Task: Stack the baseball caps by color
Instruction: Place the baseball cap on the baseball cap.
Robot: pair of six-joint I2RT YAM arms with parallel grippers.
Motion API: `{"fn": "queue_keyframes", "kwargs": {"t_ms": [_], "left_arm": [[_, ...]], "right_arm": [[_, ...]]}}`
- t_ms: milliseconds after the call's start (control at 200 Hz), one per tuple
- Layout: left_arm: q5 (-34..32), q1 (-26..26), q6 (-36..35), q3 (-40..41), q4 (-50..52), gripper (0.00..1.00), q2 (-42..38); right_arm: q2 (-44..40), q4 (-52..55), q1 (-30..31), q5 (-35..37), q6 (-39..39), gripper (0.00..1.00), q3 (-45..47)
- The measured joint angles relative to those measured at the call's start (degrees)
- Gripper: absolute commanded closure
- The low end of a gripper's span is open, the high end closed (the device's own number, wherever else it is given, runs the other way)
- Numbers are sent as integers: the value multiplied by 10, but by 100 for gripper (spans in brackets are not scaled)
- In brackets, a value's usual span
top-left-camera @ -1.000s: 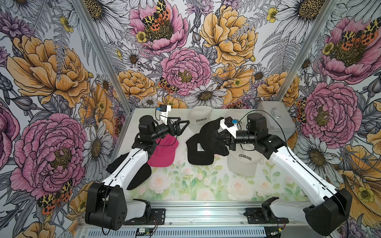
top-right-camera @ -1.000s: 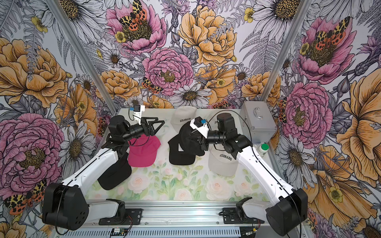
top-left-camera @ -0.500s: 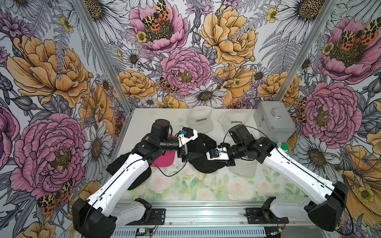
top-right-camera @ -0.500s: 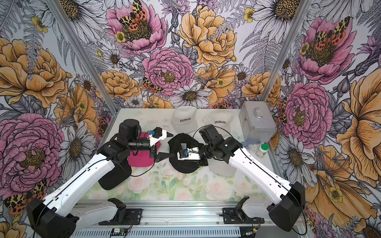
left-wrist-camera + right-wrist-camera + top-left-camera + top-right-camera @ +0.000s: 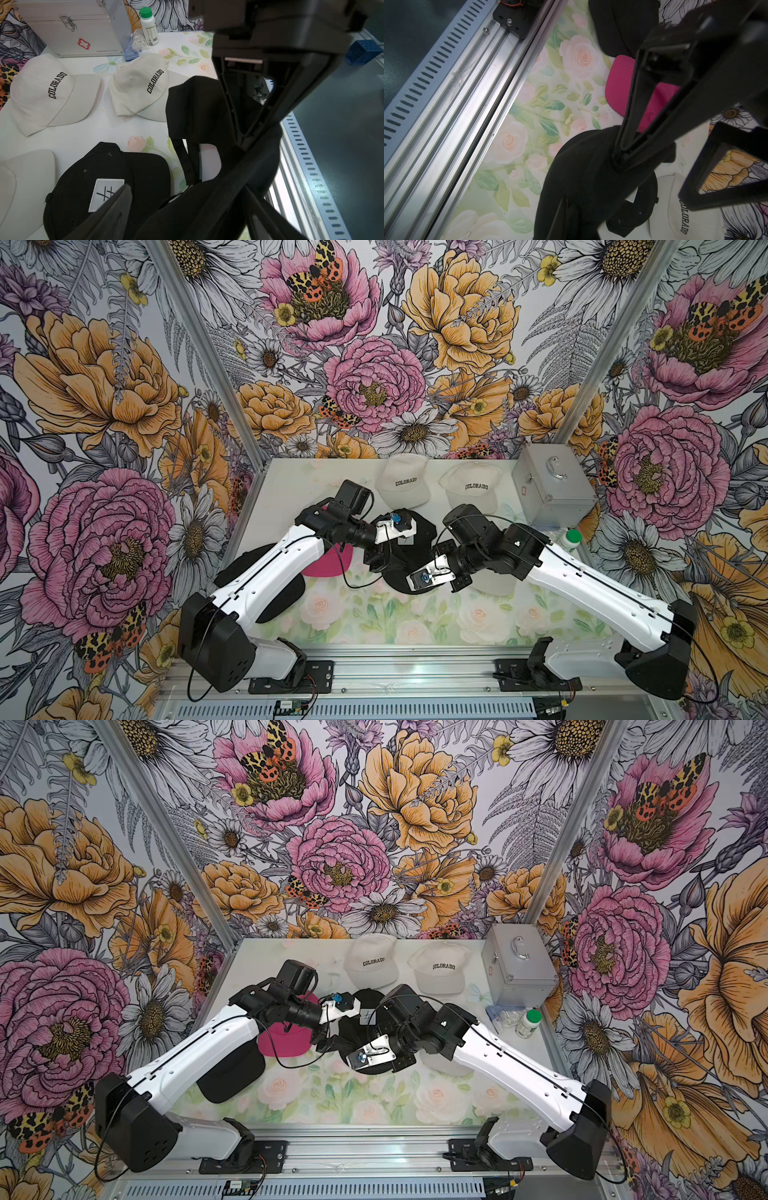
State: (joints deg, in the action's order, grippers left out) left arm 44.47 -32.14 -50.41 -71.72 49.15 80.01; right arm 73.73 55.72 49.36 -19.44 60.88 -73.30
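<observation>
Floral tabletop (image 5: 353, 626): black cap (image 5: 581, 176) front-to-back, brim frontward, tight in right pincer (image 5: 244, 143); left pincer (image 5: 652, 178) wide.

Cream COLORADO caps (image 5: 402, 485) lie rearward — a crumpled black cap (image 5: 581, 170) hangs over a patched black cap (image 5: 133, 170), pink cap (image 5: 282, 1042) beside.

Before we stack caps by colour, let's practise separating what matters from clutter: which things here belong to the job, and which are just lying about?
Job:
- cream COLORADO caps
- patched black cap
- black cap in the right gripper, jaws shut
- another black cap
- pink cap

Lying about:
- silver case
- green-lidded bottle
</observation>
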Motion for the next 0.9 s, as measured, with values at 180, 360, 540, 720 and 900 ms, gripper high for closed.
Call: {"fn": "queue_keyframes", "kwargs": {"t_ms": [180,360,540,720,900], "left_arm": [[-1,0,-22,-11,24,61,16],[16,4,-40,-8,35,92,10],[28,9,-52,8,37,100,-11],[50,24,-51,10,39,100,-14],[93,47,-49,10,38,100,-27]], "right_arm": [[0,5,1,16,7,100,0],[-1,7,0,17,7,100,0],[-1,8,-3,11,7,100,0],[-2,7,-10,1,7,90,0],[-2,6,-26,-20,-6,79,1]]}}
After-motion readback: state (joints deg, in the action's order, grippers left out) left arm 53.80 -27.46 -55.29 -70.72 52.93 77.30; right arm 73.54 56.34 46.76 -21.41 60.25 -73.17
